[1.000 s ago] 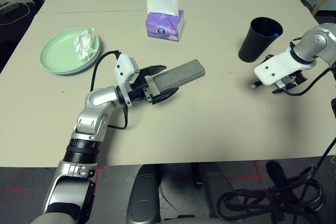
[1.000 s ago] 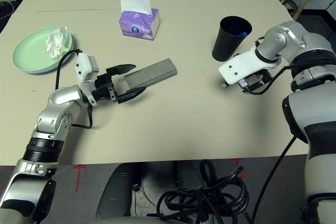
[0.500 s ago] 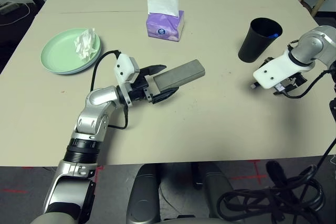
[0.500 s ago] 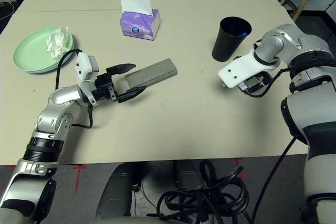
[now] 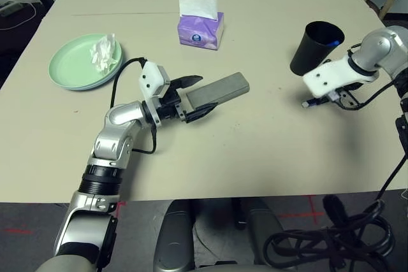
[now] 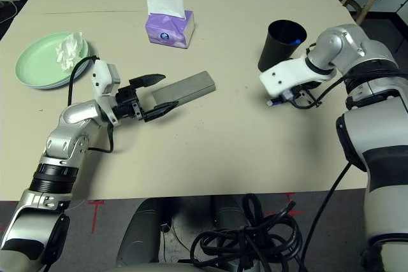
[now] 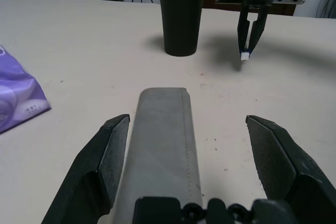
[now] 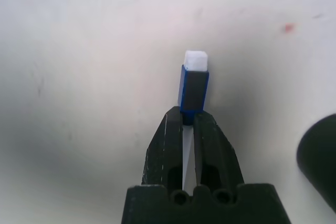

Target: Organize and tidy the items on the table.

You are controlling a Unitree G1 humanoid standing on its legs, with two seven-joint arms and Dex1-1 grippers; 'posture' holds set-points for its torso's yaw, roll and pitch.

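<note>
A grey glasses case lies mid-table. My left gripper is open, with one black finger on each side of the case's near end and a gap on both sides. To the right, my right gripper is shut on a small white-and-blue pen, which it holds just above the table beside the black cup. At the far left, crumpled white tissue rests on a mint green plate stacked on a pale blue one.
A purple tissue box stands at the back, behind the case. Something blue pokes out of the cup's rim. Chair legs stand past the table's far right corner. Open beige tabletop lies between the two grippers and along the front edge.
My right gripper has shut on the pen and has risen slightly beside the cup. The left gripper has stayed open around the case.
</note>
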